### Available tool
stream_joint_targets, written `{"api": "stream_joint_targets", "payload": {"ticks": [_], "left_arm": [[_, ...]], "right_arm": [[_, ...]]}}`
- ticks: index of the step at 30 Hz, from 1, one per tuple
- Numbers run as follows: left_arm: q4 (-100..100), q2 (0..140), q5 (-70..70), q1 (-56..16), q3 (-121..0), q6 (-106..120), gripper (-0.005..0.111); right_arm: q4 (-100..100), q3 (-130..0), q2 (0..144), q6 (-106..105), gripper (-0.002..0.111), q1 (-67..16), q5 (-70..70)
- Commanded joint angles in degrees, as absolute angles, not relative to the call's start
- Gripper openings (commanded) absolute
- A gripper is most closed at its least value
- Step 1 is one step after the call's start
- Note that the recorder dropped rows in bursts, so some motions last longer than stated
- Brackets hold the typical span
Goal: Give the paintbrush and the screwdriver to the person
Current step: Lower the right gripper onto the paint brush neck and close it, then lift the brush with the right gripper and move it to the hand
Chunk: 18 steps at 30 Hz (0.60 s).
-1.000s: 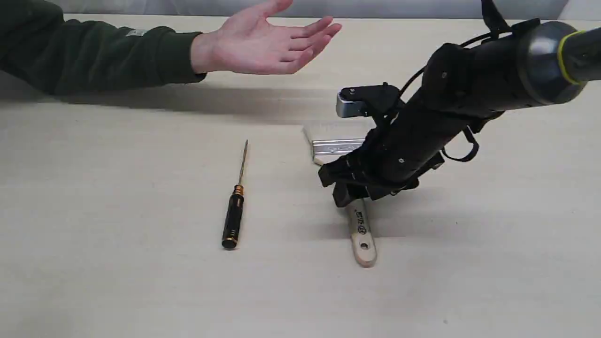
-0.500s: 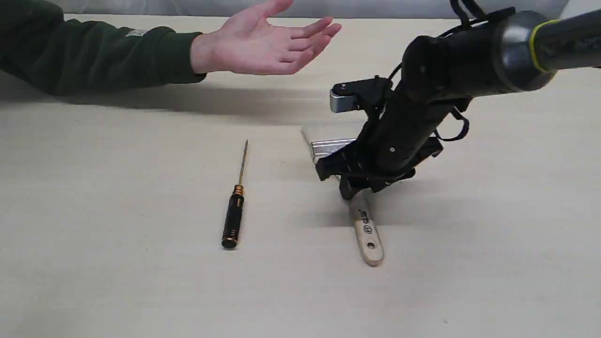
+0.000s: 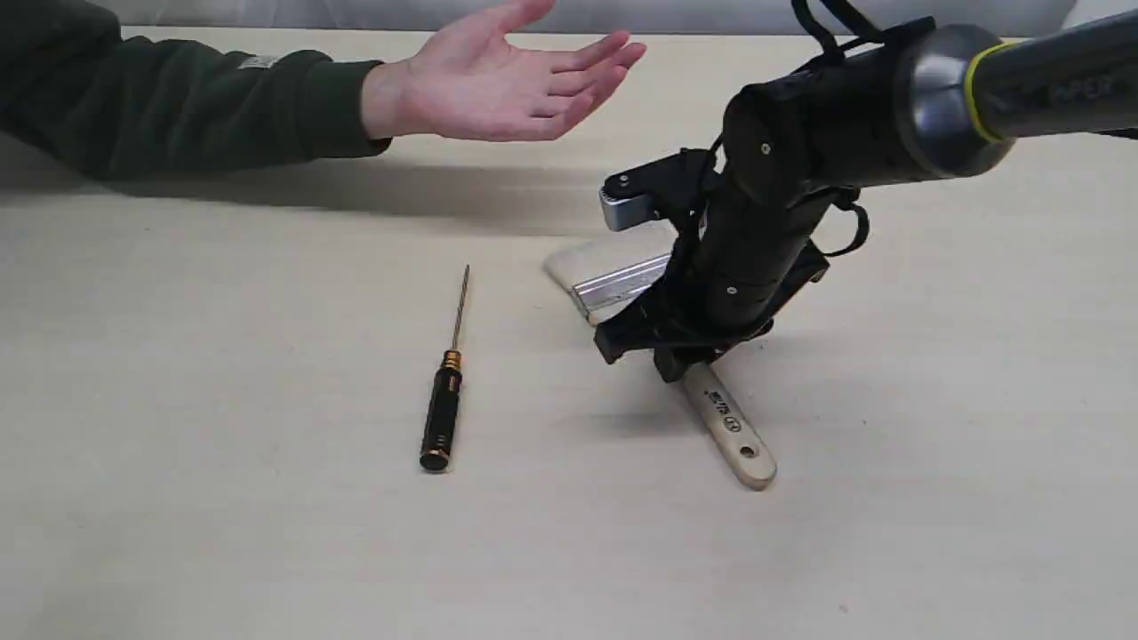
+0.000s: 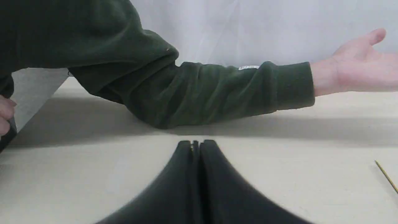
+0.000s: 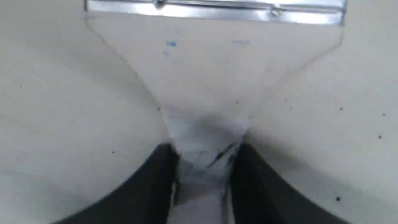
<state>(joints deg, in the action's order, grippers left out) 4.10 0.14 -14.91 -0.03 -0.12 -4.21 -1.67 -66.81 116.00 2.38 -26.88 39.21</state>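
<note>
My right gripper (image 3: 667, 351) is shut on the paintbrush (image 3: 729, 427) at the upper part of its wooden handle; the silver ferrule (image 3: 618, 284) and pale bristles point toward the back left. In the right wrist view the fingers (image 5: 149, 186) clamp the handle (image 5: 202, 155) just below the ferrule (image 5: 214, 9). The screwdriver (image 3: 442, 400) lies on the table to the left, shaft pointing away. The person's open hand (image 3: 507, 80) hovers palm-up at the back, dark green sleeve (image 3: 178, 98) behind it. My left gripper (image 4: 196, 144) is shut and empty, well above the table facing the sleeve (image 4: 202, 93).
The pale tabletop (image 3: 222, 533) stretches around both tools. The screwdriver's tip (image 4: 385, 175) shows at the edge of the left wrist view. A grey backdrop (image 4: 248, 31) rises behind the table.
My right gripper has turned with the paintbrush: the handle end swung to the right and the bristle end moved toward the left. Hand and screwdriver stayed still.
</note>
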Motion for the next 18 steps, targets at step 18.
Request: {"api": "stream_joint_targets", "payload": {"ticks": [18], "left_arm": [[3.92,0.0,-14.28,-0.4,0.0,-4.32,0.0]], "right_arm": [[1.98,-57.61,110.14,3.89,0.004,-26.71,27.7]]}}
